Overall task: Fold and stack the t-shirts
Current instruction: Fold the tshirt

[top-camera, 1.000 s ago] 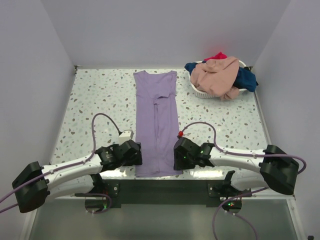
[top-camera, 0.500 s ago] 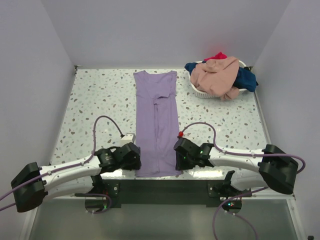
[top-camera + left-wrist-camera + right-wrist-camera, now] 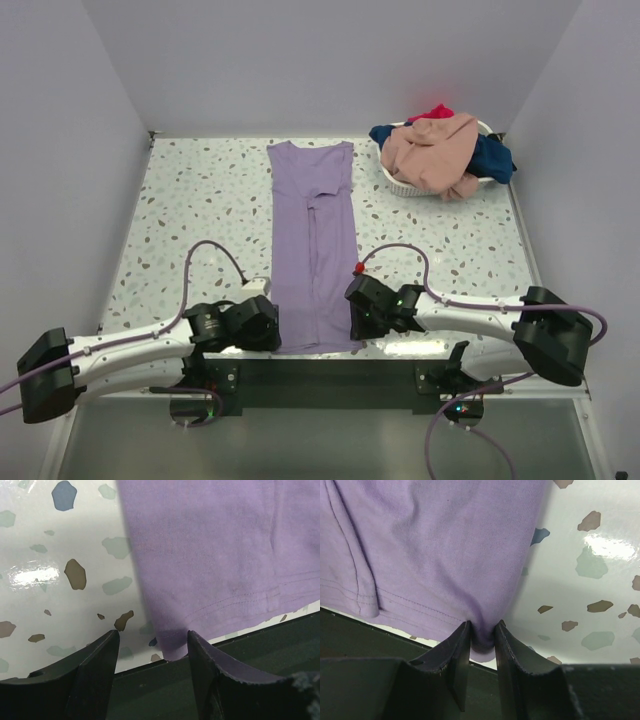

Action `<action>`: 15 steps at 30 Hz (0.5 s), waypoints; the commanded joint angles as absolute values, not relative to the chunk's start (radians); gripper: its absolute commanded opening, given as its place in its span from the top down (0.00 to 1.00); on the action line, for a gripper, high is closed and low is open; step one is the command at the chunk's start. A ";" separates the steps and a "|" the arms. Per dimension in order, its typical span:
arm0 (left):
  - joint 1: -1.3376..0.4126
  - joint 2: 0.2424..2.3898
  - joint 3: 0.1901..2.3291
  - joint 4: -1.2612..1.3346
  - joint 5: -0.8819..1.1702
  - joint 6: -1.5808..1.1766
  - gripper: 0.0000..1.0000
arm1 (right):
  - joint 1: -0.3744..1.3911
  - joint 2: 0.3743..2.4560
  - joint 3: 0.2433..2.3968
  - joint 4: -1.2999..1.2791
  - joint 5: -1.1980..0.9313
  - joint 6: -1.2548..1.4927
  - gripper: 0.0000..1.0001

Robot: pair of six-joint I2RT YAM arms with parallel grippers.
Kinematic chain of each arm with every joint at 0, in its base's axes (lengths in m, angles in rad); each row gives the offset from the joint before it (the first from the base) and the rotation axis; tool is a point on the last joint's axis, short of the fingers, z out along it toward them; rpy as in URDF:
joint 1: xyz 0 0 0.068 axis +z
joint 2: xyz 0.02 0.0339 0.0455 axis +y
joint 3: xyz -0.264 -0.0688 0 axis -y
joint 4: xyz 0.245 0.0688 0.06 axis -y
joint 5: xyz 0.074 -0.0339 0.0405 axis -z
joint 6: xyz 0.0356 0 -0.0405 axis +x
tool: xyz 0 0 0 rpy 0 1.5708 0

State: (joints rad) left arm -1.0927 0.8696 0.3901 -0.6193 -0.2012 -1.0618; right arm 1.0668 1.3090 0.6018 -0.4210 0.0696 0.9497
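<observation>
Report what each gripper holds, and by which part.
Right gripper pinches the lavender t-shirt by its near right hem corner. Left gripper holds nothing: its open jaws straddle the near left corner.

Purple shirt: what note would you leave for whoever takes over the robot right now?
Left gripper: open, corner of the lavender t-shirt between its fingers, unpinched.
Right gripper: shut on the other near corner.
Lavender strip lies flat on the table; peach t-shirt, navy t-shirt, red t-shirt heaped in the white basket.
Done: sides folded in. Left: fold it shorter, fold the rest, stack.
</observation>
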 commanded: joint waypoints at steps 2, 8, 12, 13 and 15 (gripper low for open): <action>-1.106 0.900 0.371 -0.631 -0.176 -1.089 0.42 | 1.069 1.324 0.607 -0.446 0.113 0.945 0.70; -1.140 0.907 0.370 -0.568 -0.143 -1.103 0.53 | 1.069 1.321 0.609 -0.453 0.120 0.942 0.70; -1.169 0.926 0.362 -0.577 -0.150 -1.124 0.59 | 1.071 1.316 0.607 -0.457 0.121 0.942 0.70; -1.175 0.927 0.361 -0.584 -0.152 -1.132 0.60 | 1.071 1.313 0.606 -0.457 0.121 0.942 0.70; -1.177 0.916 0.357 -0.589 -0.158 -1.141 0.67 | 1.069 1.309 0.606 -0.462 0.126 0.942 0.70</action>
